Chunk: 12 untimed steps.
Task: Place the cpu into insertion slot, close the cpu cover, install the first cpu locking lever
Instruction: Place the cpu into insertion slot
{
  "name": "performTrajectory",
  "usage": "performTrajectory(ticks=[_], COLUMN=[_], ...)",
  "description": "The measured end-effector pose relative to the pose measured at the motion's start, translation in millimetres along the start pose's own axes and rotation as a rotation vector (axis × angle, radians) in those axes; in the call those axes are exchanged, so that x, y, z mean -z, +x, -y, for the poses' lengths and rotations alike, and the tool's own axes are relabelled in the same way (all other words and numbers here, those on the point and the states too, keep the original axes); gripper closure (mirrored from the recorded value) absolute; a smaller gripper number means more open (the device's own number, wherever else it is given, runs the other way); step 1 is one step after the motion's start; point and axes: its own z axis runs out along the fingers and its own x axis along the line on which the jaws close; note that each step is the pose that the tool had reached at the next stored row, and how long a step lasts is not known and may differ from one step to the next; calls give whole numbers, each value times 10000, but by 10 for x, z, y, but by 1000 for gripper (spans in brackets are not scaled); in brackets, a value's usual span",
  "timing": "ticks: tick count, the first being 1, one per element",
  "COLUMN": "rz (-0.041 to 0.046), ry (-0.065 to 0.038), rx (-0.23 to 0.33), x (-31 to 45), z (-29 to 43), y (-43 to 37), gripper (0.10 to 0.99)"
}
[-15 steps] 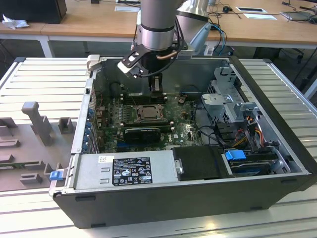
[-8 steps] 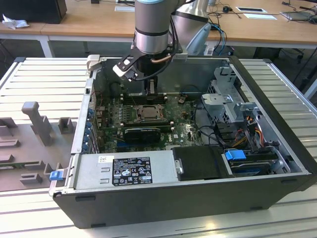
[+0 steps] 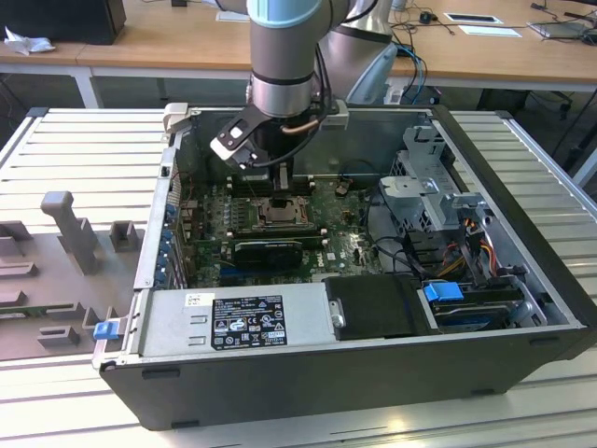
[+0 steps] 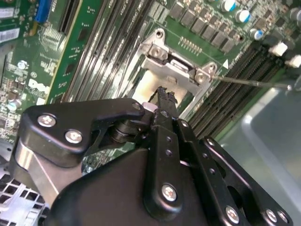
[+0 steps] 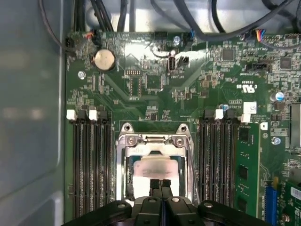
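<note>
Exterior view gave us the open computer case (image 3: 373, 383), and in the first wrist view, on the motherboard (image 5: 155, 80), the insertion slot (image 5: 123, 165) held the cpu (image 5: 155, 169) flat, directly beneath the gripper (image 5: 160, 182), its tips pressed together, pinching nothing we could see.

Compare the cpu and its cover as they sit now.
The cpu is a solid pale silver square; the cover is a metal frame with an open window. The cpu sits inside that window; the cover rims it. Both lie flat on the green board, by the gripper.
</note>
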Motion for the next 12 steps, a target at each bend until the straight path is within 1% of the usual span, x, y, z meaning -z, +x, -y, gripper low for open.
performTrajectory(ticks=[2, 4, 9, 12], rz=[-6, -18, -31, -32], ry=[2, 2, -4, -51], rx=[84, 135, 197, 284], x=[-33, -47, -97, -143], z=[31, 56, 86, 101], y=[0, 0, 3, 13], gripper=[980, 980, 980, 980])
